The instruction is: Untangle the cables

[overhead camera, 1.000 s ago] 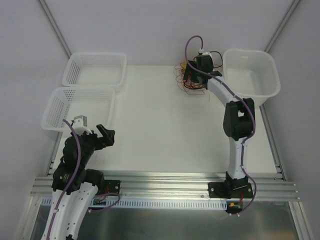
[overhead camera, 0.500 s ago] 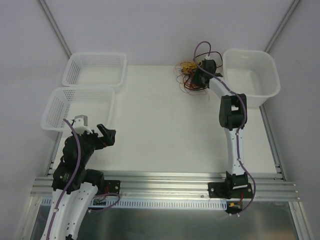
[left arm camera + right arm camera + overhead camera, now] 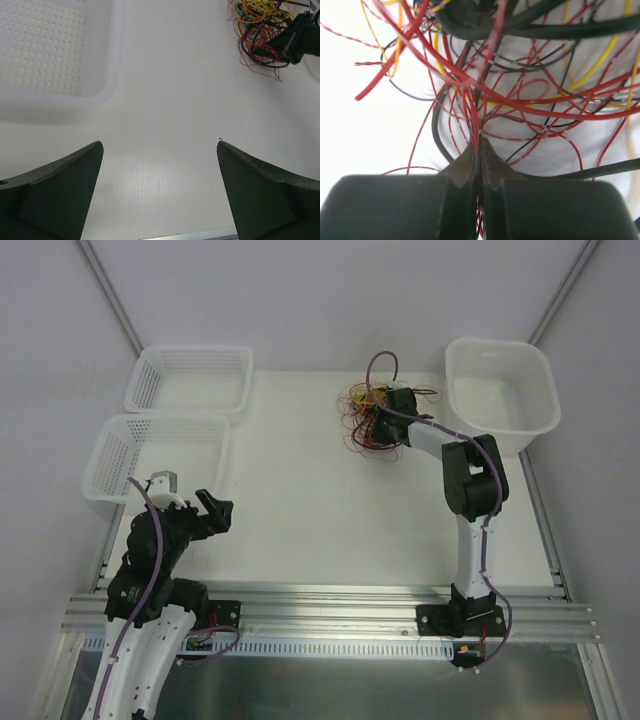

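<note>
Top view: the cables, a loose tangle of red, yellow-orange and black strands, lie on the white desk toward its far edge, right of centre, between the far mesh basket and the white tub, nearer the tub. The right arm reaches forward and left to the tangle, and the right jaws sit in its right side; their state cannot be read from this height. The left arm is folded at the near left, with the left jaws spread apart above bare desk, just beside the near mesh basket and well apart from the cables. Left wrist view: the two dark fingers stand at the bottom corners, wide open, nothing between them. A basket wall fills the upper left; the tangle lies at the upper right, with the black head of the right arm against its right side. Right wrist view: the fingertips are pressed together, and thin red strands of the cables run down into the seam between them, so the right jaws are closed on the cables. Above, red loops cross yellow strands and a thicker black cable spans the top.
</note>
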{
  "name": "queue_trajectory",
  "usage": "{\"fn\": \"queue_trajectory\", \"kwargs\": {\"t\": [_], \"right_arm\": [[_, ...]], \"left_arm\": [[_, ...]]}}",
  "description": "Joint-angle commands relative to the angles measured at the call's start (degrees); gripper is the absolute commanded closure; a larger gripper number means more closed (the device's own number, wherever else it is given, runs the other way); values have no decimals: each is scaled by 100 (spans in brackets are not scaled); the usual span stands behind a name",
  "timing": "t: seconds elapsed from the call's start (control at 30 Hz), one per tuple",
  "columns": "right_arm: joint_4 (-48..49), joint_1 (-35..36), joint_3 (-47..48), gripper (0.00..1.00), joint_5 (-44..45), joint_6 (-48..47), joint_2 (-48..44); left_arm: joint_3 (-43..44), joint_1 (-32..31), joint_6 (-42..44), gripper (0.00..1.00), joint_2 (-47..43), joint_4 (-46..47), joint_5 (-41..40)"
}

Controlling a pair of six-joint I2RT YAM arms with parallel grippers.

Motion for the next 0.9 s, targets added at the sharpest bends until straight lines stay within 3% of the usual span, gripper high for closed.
{"fn": "queue_trajectory", "kwargs": {"t": [0.0, 0.13, 0.3, 0.4, 0.43, 0.47, 0.53, 0.6, 0.63, 0.7, 0.87], "right_arm": [[-35, 579, -1074, 99, -252, -289, -1001], [-105, 1327, -2324, 100, -279, -315, -1994], [-657, 2645, -3056, 98, 221, -236, -2987], [-1027, 3340, -3057, 82, 878, -262, -3313], [-1124, 3489, -2952, 67, 960, -306, -3366], [-1238, 3726, -2890, 59, 1021, -350, -3410], [-1529, 3947, -2767, 45, 1232, -455, -3612], [-1730, 4184, -2618, 38, 1416, -491, -3797], [-1827, 4237, -2565, 29, 1478, -535, -3980], [-2134, 4352, -2364, 21, 1671, -579, -4157], [-2592, 4387, -2283, 13, 2189, -579, -4982]], "left_arm": [[-30, -9, 77, 1, -58, 197, 305], [-39, -9, 86, 1, -14, 206, 490], [-56, 0, 103, 1, 65, 215, 692], [-65, -9, 112, 1, 135, 241, 806], [-65, -9, 121, 1, 162, 250, 842], [-65, -9, 121, 1, 188, 250, 894], [-74, -9, 129, 1, 258, 259, 982], [-91, 0, 129, 1, 346, 294, 1122], [-91, -9, 129, 1, 381, 303, 1175], [-100, -9, 121, 1, 495, 338, 1385], [-144, -18, 16, 1, 724, 540, 1826]]}}
